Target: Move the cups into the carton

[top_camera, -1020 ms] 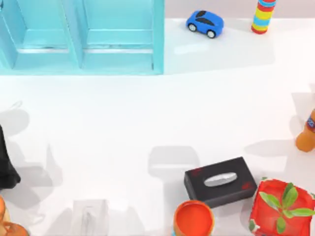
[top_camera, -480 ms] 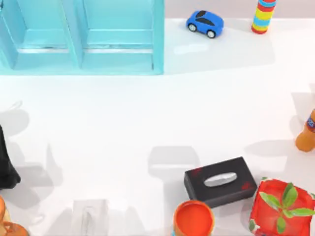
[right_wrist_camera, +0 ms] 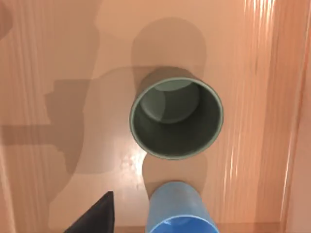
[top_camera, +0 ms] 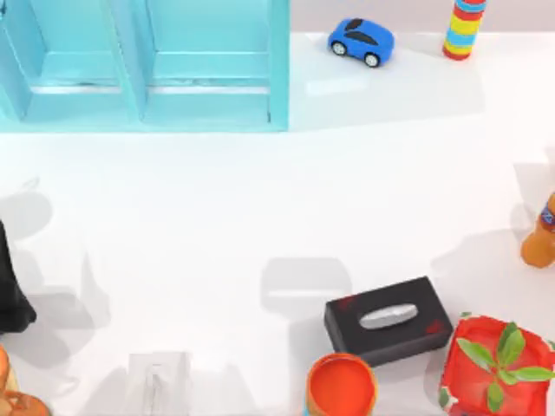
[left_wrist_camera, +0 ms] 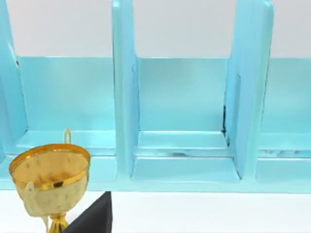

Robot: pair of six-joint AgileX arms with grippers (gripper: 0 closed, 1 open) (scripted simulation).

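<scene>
The right wrist view looks down into the carton [right_wrist_camera: 58,73], which has an orange-brown floor. The dark olive-grey cup [right_wrist_camera: 176,119] stands upright on that floor, mouth up. Right beside it, nearer the camera, is the bright blue cup [right_wrist_camera: 177,211]. One dark finger [right_wrist_camera: 95,216] of my right gripper shows, well clear of the blue cup's side, so the jaws stand open with nothing in them. A dark finger [left_wrist_camera: 95,216] of my left gripper shows in the left wrist view, also spread open. My left arm [top_camera: 9,295] is parked at the table's left edge.
A light blue cabinet [top_camera: 143,65] stands at the back left, with a gold trophy [left_wrist_camera: 51,182] in front of it. A toy car [top_camera: 361,40], ring stack [top_camera: 464,28], orange bottle [top_camera: 542,238], black tissue box [top_camera: 388,319], orange pot [top_camera: 341,386] and red planter [top_camera: 494,364] are on the table.
A shadow at the table's right side, by the orange bottle, has shifted and spread. The objects on the table have not moved.
</scene>
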